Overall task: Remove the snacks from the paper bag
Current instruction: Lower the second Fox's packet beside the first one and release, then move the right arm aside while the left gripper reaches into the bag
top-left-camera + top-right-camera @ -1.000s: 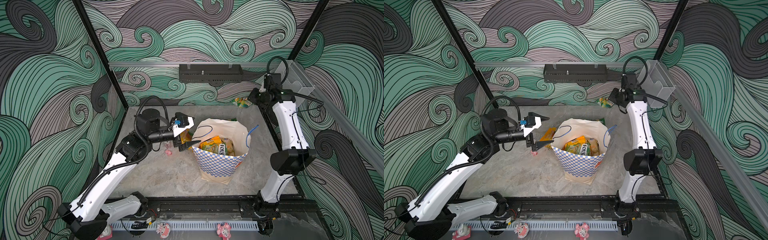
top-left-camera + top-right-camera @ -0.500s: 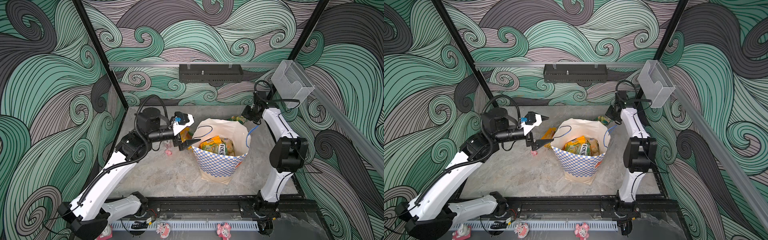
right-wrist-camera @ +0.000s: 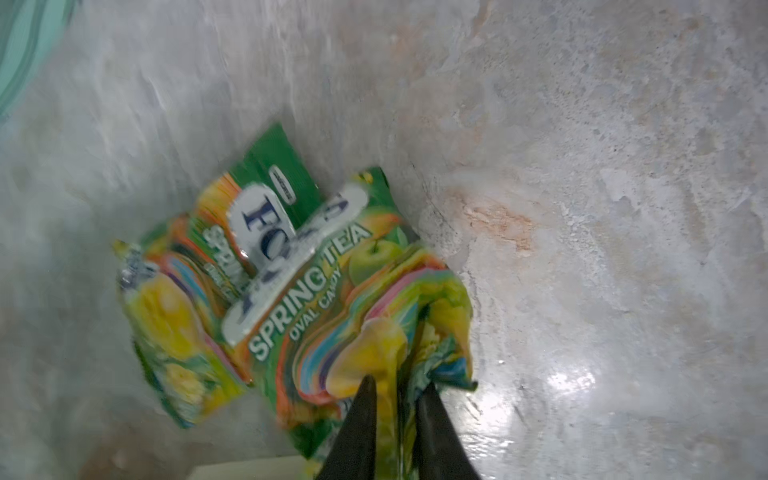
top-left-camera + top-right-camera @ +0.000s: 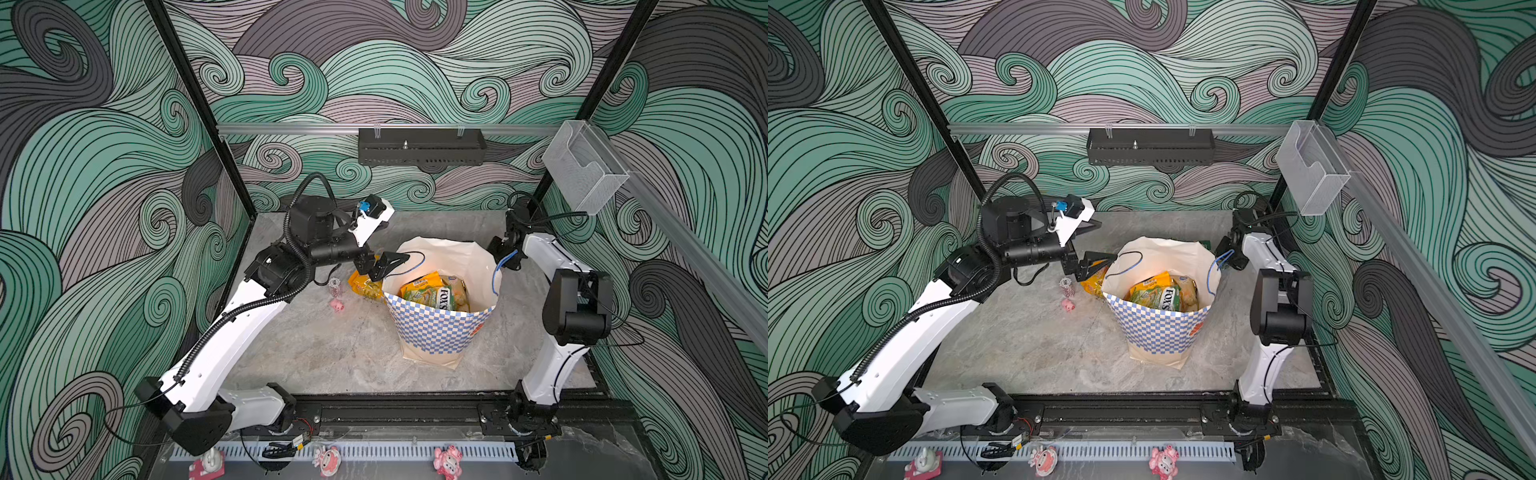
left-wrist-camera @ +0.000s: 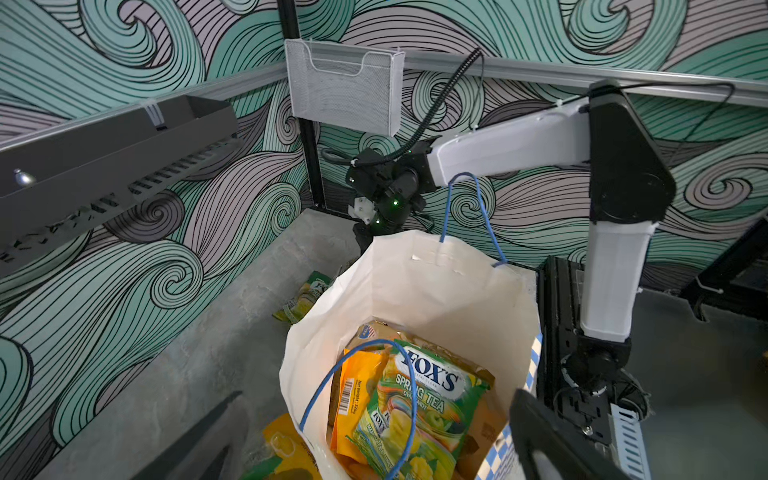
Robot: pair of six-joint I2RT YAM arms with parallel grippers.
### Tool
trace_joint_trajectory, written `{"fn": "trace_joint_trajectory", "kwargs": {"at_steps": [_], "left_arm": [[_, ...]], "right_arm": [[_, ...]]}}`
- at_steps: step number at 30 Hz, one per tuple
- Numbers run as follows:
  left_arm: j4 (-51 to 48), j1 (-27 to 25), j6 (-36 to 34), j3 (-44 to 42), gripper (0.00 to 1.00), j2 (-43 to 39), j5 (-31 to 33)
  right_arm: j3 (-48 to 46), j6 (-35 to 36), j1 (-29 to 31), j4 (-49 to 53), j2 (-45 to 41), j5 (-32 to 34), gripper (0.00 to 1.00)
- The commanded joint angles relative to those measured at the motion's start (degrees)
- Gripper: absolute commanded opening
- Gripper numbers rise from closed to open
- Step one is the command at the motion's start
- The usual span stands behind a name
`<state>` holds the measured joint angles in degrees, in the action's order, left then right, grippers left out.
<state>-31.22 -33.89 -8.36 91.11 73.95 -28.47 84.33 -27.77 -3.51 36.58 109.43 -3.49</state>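
The paper bag (image 4: 440,332) (image 4: 1158,328) stands upright mid-table, mouth open. Inside it lie snacks: a green-yellow FOX'S packet (image 4: 432,295) (image 5: 424,399) and an orange one (image 5: 357,399). Another orange-yellow packet (image 4: 363,284) lies on the table left of the bag. My left gripper (image 4: 386,264) (image 5: 374,440) hovers at the bag's left rim, open and empty. Behind the bag, my right gripper (image 3: 395,386) is low over the table. Its jaws stand slightly apart around a corner of a second FOX'S packet (image 3: 291,291) (image 5: 305,297) that rests on the table.
A pink pig figurine (image 4: 337,306) and a small clear object (image 4: 334,286) sit left of the bag. The bag's far blue handle (image 5: 461,195) rises against the right forearm. A black shelf (image 4: 422,145) and a clear holder (image 4: 582,166) hang on the walls.
The right arm swung down from the back corner to the table behind the bag, carrying the FOX'S packet. Its jaws have parted a little. The left arm has shifted a little and turned its gripper.
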Motion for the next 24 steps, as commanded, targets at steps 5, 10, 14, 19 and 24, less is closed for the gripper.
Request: {"fn": "trace_joint_trajectory", "kwargs": {"at_steps": [5,10,14,19,24], "left_arm": [[-11.4,-0.3,12.0,11.2,0.98,6.7,2.6],[-16.8,-1.0,13.8,15.9,0.94,11.1,2.8],[-23.4,-2.5,14.7,23.7,0.75,14.9,7.1],[-35.1,-5.6,21.6,45.0,0.61,26.0,12.6],[-40.6,-11.0,21.7,60.9,0.61,36.5,14.8]], "right_arm": [[1.0,0.5,-1.0,1.4,-5.1,0.9,0.57],[7.4,0.9,-2.7,5.1,-9.7,1.4,0.81],[12.0,0.5,-3.1,7.9,-14.9,-2.6,0.86],[12.7,-5.4,-2.7,12.1,-25.3,-8.0,0.86],[10.1,-2.9,-2.4,10.9,-40.4,-11.8,0.89]]}}
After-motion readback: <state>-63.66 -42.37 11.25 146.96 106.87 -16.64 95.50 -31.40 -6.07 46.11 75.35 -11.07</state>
